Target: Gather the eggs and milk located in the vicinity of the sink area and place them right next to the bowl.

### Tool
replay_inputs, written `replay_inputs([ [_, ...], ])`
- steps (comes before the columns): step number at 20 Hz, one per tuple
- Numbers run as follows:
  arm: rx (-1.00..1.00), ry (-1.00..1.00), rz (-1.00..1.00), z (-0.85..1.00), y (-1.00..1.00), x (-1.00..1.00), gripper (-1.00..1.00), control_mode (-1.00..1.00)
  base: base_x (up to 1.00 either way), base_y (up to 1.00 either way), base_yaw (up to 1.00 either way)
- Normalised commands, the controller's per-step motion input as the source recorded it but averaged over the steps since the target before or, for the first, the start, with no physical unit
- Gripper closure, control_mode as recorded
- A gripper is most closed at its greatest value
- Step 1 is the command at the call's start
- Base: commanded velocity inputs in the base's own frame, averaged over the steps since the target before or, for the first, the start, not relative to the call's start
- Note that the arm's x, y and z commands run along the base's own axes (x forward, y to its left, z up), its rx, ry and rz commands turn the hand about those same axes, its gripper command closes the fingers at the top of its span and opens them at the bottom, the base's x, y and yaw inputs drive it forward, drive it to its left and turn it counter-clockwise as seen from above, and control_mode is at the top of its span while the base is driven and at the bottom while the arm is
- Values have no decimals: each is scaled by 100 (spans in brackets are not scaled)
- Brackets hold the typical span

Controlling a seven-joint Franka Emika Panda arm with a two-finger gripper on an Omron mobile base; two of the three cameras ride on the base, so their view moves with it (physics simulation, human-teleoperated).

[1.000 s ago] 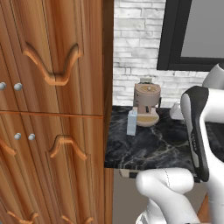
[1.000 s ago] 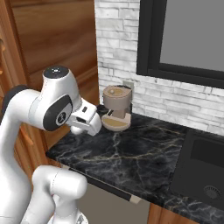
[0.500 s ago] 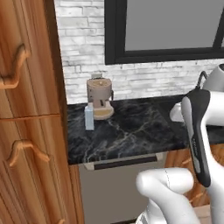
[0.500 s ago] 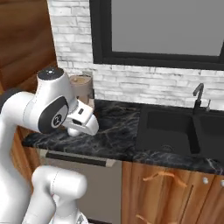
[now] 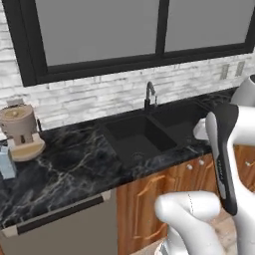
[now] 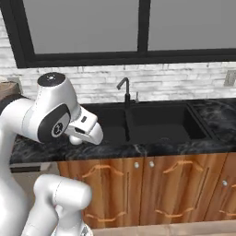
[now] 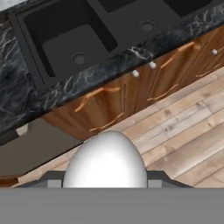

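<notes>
The sink (image 5: 144,137) is recessed in the counter (image 5: 69,169), with the faucet (image 5: 149,94) behind it at the wall, below the window (image 5: 124,35). In the left base view, the coffee machine (image 5: 21,132) stands on the counter well left of the sink — the milk (image 5: 6,162) just beside it, nearer the front edge. Cabinet doors (image 6: 152,189) sit under the sink. In the hand view, the egg (image 7: 105,162) lies between the fingertips, above the floor (image 7: 188,127).

I saw the egg (image 6: 75,139) under my arm's hand, before the surface (image 6: 152,148) left of the sink (image 6: 159,122).
</notes>
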Motion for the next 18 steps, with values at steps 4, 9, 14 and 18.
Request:
replay_inputs([
  [4,0,0,0,0,0,0,100,100,6,-100,-34],
  [9,0,0,0,0,0,0,100,100,40,-100,-12],
  [14,0,0,0,0,0,0,100,100,61,-100,15],
  [18,0,0,0,0,0,0,100,100,44,-100,18],
])
